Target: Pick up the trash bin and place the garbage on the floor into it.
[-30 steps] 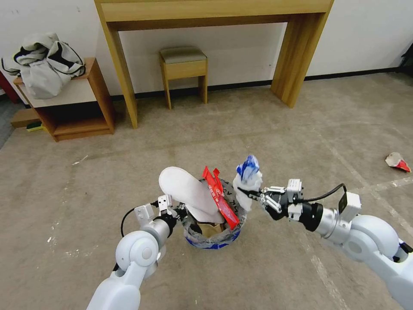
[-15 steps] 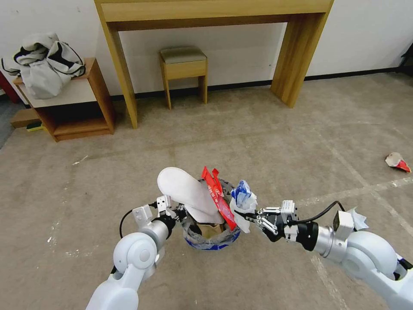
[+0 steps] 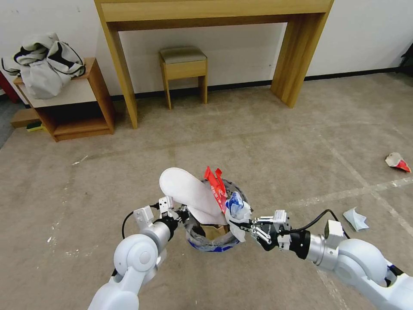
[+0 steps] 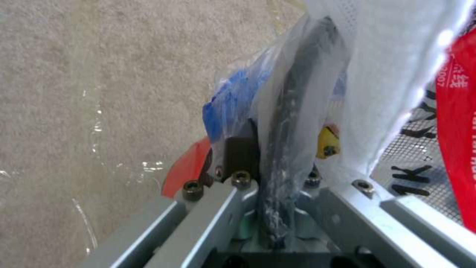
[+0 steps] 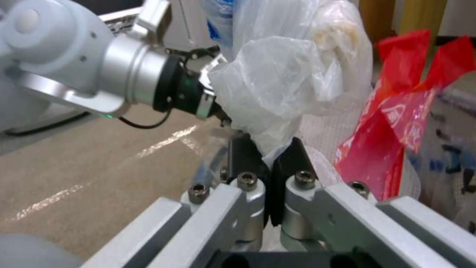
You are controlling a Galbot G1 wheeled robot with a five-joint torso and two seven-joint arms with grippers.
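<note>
The trash bin (image 3: 214, 242), grey with a blue band and a clear bag liner, hangs in front of me. My left gripper (image 3: 183, 214) is shut on its rim (image 4: 292, 123). A white slipper (image 3: 187, 191) and a red wrapper (image 3: 216, 188) stick out of it; a brown paper bag (image 3: 213, 230) lies inside. My right gripper (image 3: 235, 224) is shut on a white-blue crumpled plastic wad (image 3: 238, 209) at the bin's right rim; the wad (image 5: 277, 85) sits pinched between the pads, beside the red wrapper (image 5: 396, 123).
More garbage lies on the floor to the right: a crumpled white-blue paper (image 3: 355, 218) and a white-red scrap (image 3: 396, 161). Behind stand a wooden desk (image 3: 297, 56), a stool (image 3: 183, 69) and a low shelf (image 3: 73, 107) with a bundled jacket (image 3: 45, 62).
My right gripper has brought the white-blue wad down and left, from above the bin's right side to its rim. The bin and left gripper have hardly moved.
</note>
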